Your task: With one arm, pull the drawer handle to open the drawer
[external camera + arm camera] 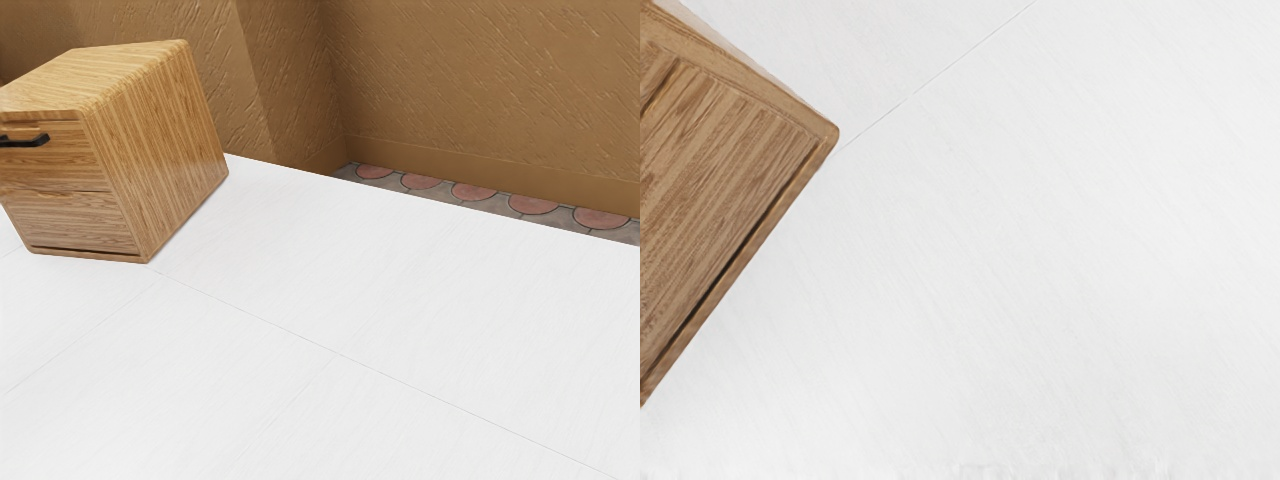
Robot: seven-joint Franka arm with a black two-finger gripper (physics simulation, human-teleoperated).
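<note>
Standing at the exterior view's far left on a flat white table (350, 330) with thin seams: a box-shaped cabinet of light oak-grained wood (130, 130), turned with its front toward that view's left edge. On that front, two drawers, one above the other. Near the top of the upper wooden drawer (45, 165), a slim black bar handle (22, 140), partly cut off by the picture's edge. Front of this drawer flush with the cabinet's face, so shut as far as can be seen. Below it, a lower wooden drawer (65, 215), likewise flush. Behind the table, a rough tan plaster wall (480, 70) and a grey floor strip with reddish round tiles (470, 192). In the wrist view, one corner of the cabinet (710, 200) with a dark groove along its edge, beside bare white table (1060, 250). Gripper's state: impossible to tell
</note>
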